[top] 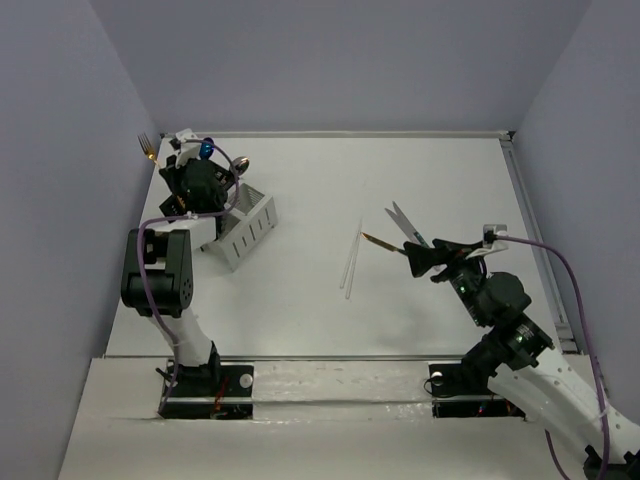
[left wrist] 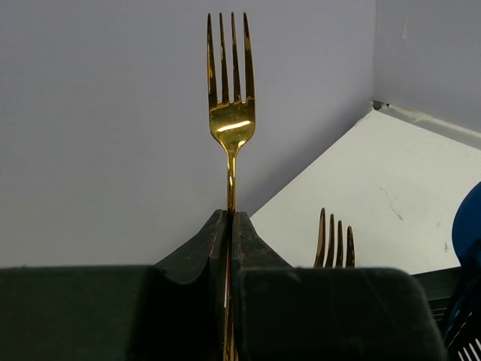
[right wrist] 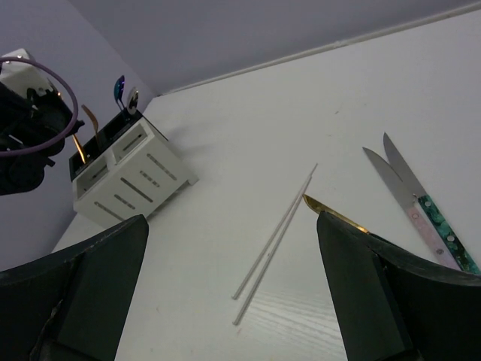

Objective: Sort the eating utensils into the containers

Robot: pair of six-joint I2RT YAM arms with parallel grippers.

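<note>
Left gripper (left wrist: 231,226): clenched on the gold fork (left wrist: 231,120), held upright with tines up, at upper left. I judge this is so the handle can drop into the black caddy (right wrist: 124,129) behind the white caddy (right wrist: 131,184).

Right gripper (right wrist: 229,289): spread wide and empty. It hovers to the right of the chopsticks (right wrist: 274,241) at centre, with two knives (right wrist: 409,188) to their right.

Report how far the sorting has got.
Done: spoons and a fork stand in the caddies. In hand: left gripper clamps a gold fork. Left: chopsticks, two knives and a gold piece lie on the table near the open right gripper.
</note>
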